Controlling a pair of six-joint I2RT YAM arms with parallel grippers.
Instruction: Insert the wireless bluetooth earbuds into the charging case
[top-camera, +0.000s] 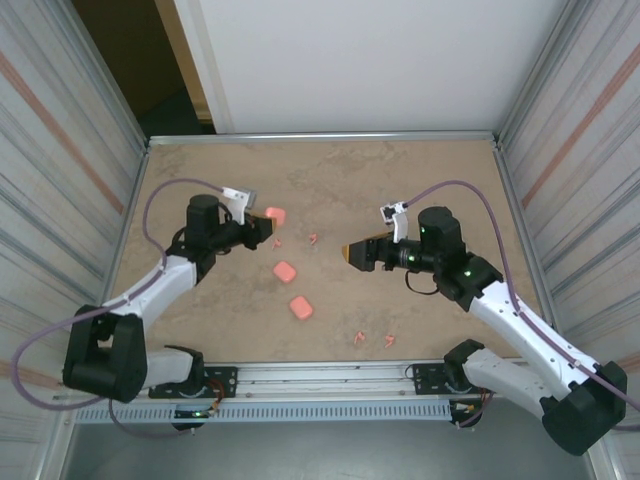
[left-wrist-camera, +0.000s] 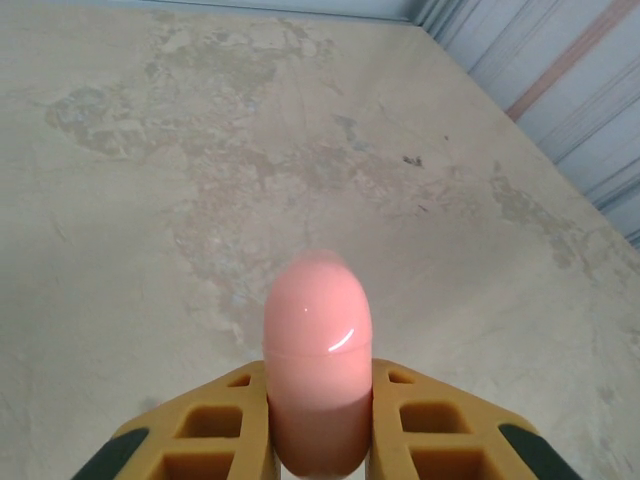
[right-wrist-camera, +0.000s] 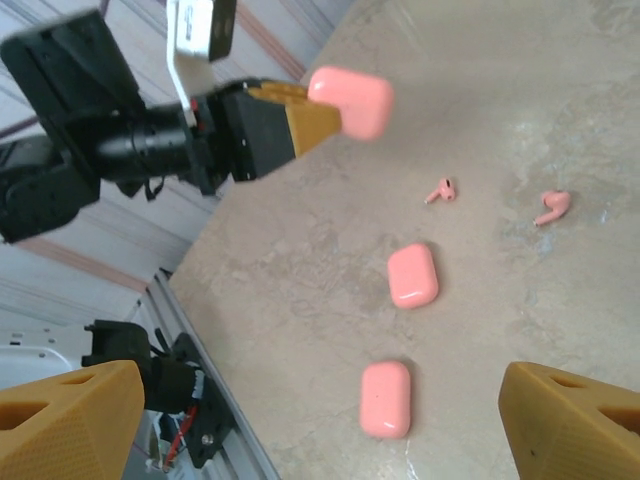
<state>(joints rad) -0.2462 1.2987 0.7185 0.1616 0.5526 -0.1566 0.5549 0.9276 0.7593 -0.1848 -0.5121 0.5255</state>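
Our left pincer is clamped tight on a pink case. Its yellow fingers press the case's two sides, and the rounded end sticks out past the tips. From the right wrist, that case looks lifted off the tabletop. The left arm rises from its base with the elbow bent and the forearm aimed to the right.

Our right pincer gapes wide and holds nothing; its fingers sit at the bottom corners of its own view. The right arm reaches left, and its pincer faces the left one, well apart from it.

Of the earbuds, one lies just beside the left pincer on its near side. A second earbud lies between the two pincers. A third earbud and a fourth earbud lie close together by the near edge.

A spare case and a nearer case rest flat on the tabletop, between the pincers and nearer the bases.
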